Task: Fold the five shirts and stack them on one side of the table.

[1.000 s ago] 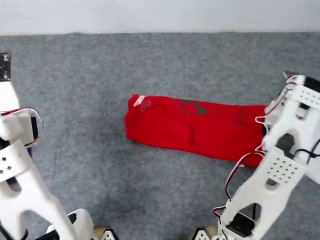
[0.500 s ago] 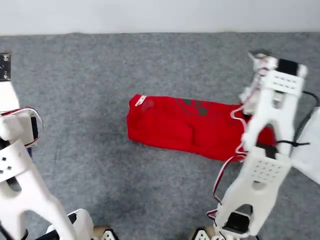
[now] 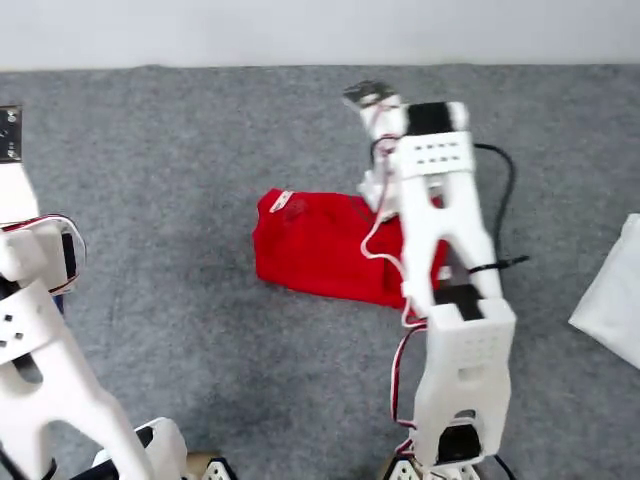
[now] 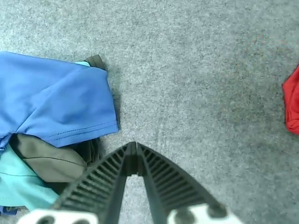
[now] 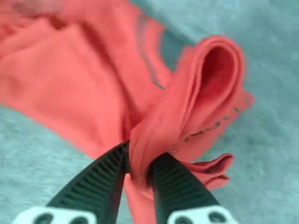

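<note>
Red shirt (image 5: 79, 79), one folded edge tight in the right hand (image 5: 139, 161), above its spread half.

Grey felt-like table cover (image 3: 200, 150) meets a plain pale wall (image 3: 300, 30) along its far edge, evenly lit.

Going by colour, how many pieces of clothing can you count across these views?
red shirt: 1
white shirt: 1
blue shirt: 1
olive shirt: 1
turquoise shirt: 1
Total: 5
</note>
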